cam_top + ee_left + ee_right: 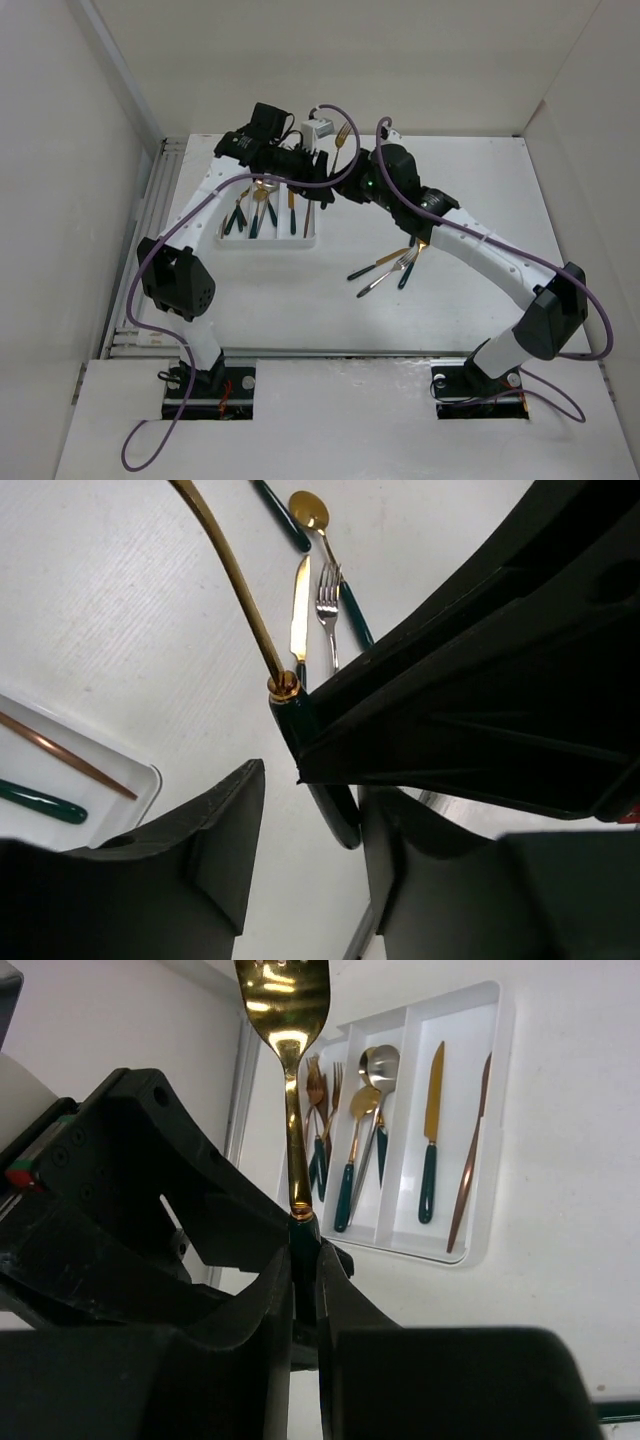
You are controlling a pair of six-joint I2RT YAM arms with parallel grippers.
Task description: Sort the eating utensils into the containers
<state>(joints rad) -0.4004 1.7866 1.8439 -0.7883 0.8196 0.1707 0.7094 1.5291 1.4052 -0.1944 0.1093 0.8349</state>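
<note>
Gold fork (pixel 285 1000): mirror-polished metal head, glossy dark green handle. Cutlery tray (pixel 462 1022), at 2 o'clock in the right wrist view: smooth white plastic with a faint sheen. Table (pixel 120 630): white, matt, finely grained. Right gripper (pixel 305 1255): matt black plastic.

White table (pixel 480 210), plain white wall panels (pixel 60 150) on three sides, metal rails (pixel 140 270) along its left edge, even light
</note>
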